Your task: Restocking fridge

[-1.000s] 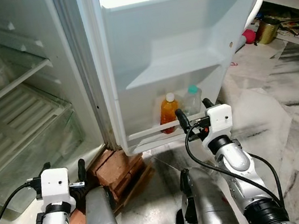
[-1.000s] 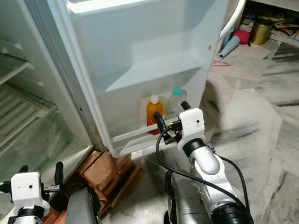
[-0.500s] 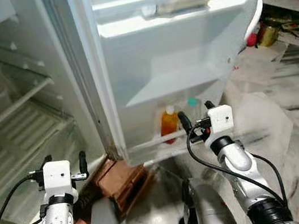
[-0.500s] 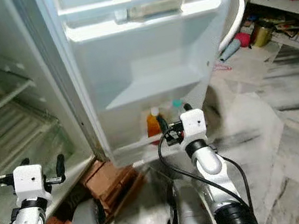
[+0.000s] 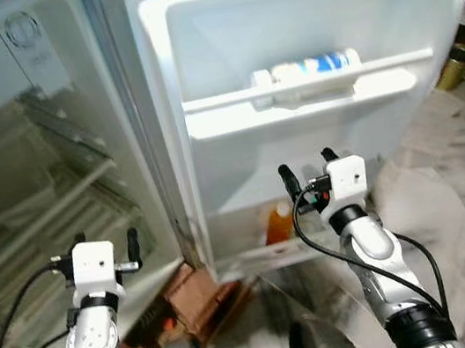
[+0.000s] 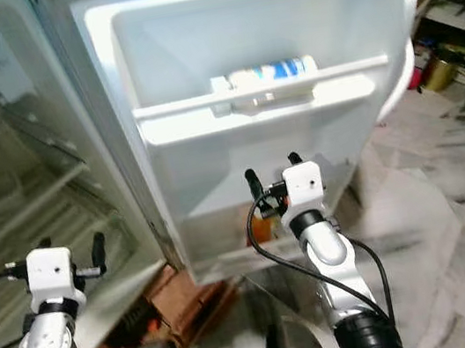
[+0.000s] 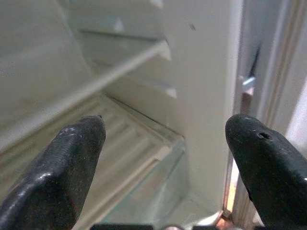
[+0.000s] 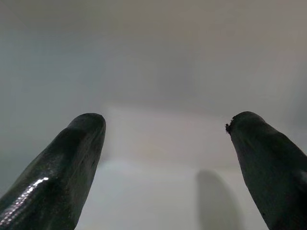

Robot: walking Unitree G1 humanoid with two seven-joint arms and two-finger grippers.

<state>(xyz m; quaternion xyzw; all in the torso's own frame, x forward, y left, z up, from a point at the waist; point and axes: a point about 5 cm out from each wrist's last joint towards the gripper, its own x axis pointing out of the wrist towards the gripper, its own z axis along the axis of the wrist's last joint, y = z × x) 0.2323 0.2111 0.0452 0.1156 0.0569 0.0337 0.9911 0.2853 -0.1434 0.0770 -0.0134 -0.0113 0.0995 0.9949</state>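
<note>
The fridge stands open with its door (image 5: 237,146) swung wide in front of me. A white bottle with a blue label (image 5: 304,68) lies on its side on the upper door shelf. An orange bottle (image 5: 278,220) stands in the bottom door shelf, partly hidden behind my right arm. My right gripper (image 5: 306,164) is open and empty, held close to the door's inner panel (image 8: 153,86) just above the orange bottle. My left gripper (image 5: 106,241) is open and empty, facing the glass shelves (image 7: 120,62) of the fridge compartment.
The fridge body (image 5: 49,196) holds glass shelves and a crisper drawer on the left. Red bricks (image 5: 203,293) prop up the fridge base. Marble floor (image 5: 463,216) spreads to the right, with clutter and a gold tin (image 5: 452,73) at the far right.
The head view has tilted upward, so the upper door shelf and its lying bottle are now in sight. Both grippers stay open and empty, raised in front of the fridge.
</note>
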